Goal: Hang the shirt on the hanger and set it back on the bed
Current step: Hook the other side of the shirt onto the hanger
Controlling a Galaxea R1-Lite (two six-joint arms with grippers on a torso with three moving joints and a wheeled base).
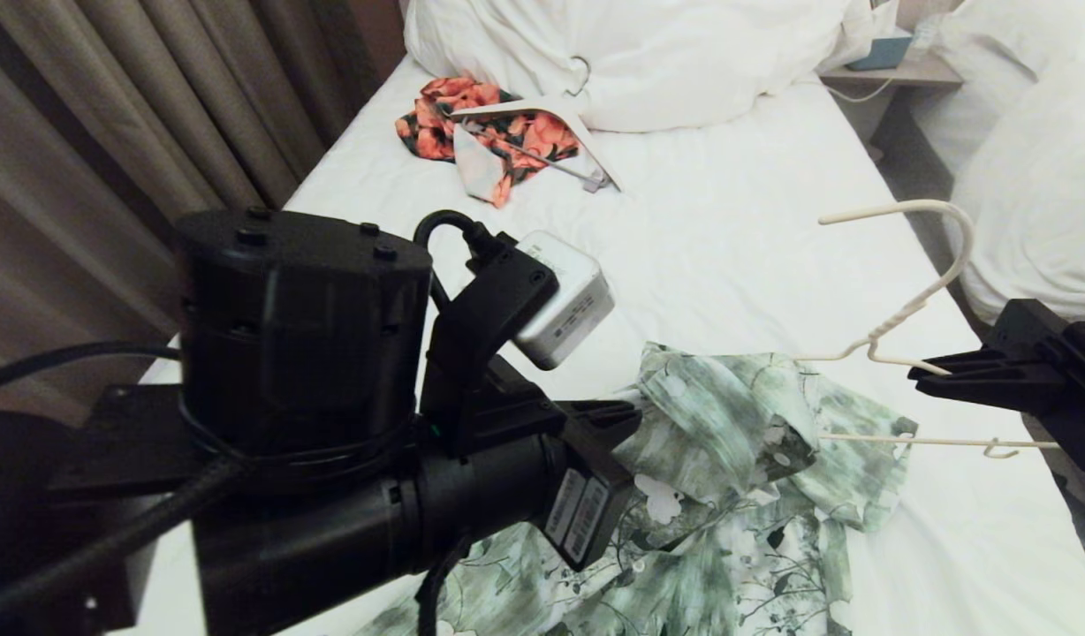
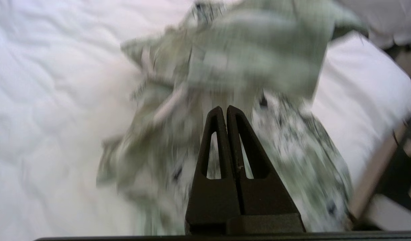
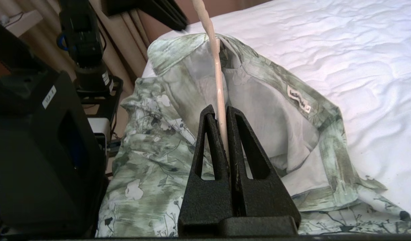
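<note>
Closest, the left gripper (image 2: pixel 227 112) is pinched shut, seemingly empty, beside the shirt (image 1: pixel 728 424). Right gripper (image 3: pixel 222 115) clamps the hanger (image 1: pixel 914 305); its thin wire could twist or slip, spilling the collar.

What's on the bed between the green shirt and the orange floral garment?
Nothing: in the head view only bare white sheet of the bed separates the shirt from the orange floral garment.

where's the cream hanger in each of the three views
Head view: the hanger is at the right, over the bed, held by the right gripper.
Left wrist view: not in it.
Right wrist view: its thin bar runs up the middle into the collar.
Shared landmark: the green shirt.
</note>
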